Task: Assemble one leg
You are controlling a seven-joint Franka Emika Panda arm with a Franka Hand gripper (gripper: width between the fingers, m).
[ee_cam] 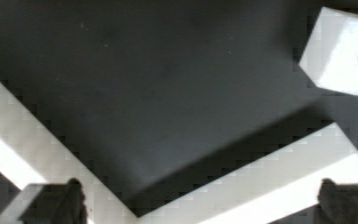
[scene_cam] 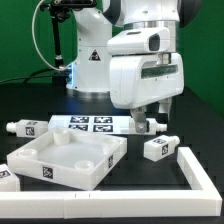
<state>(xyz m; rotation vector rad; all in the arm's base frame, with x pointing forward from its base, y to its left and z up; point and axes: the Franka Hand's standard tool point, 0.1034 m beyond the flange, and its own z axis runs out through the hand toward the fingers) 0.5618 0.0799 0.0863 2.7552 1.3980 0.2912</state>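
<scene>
1. Gripper [scene_cam: 150,124]: on the white Panda arm [scene_cam: 140,60], lowered close to the black table [scene_cam: 40,105], by the end of the marker board on the exterior view's right. In the wrist view the gripper [ee_cam: 199,205] has its two dark fingertips [ee_cam: 51,200] spread well apart, with nothing pinched; only bare table and a stretch of white bar show between them
2. Leg [scene_cam: 158,148]: short, chunky white peg lying on the table, a black-and-white tag facing the camera. It is just in front of the gripper and apart from it, between the square panel and the L-shaped bar. The wrist view shows it [ee_cam: 345,50] off to one side, clear of both fingertips
3. Second leg [scene_cam: 22,128]: on the table at the exterior view's left, well apart from the gripper
4. Third leg [scene_cam: 5,178]: cut by the exterior view's left edge, near the panel's corner
5. Square panel [scene_cam: 65,160]: large, white, raised rim, round corner holes, flat on the table
6. L-shaped bar [scene_cam: 195,172]: long, white, at the exterior view's right; its corner shows in the wrist view [ee_cam: 247,170]
7. Marker board [scene_cam: 88,123]: thin, flat, several tags, behind the panel
</scene>
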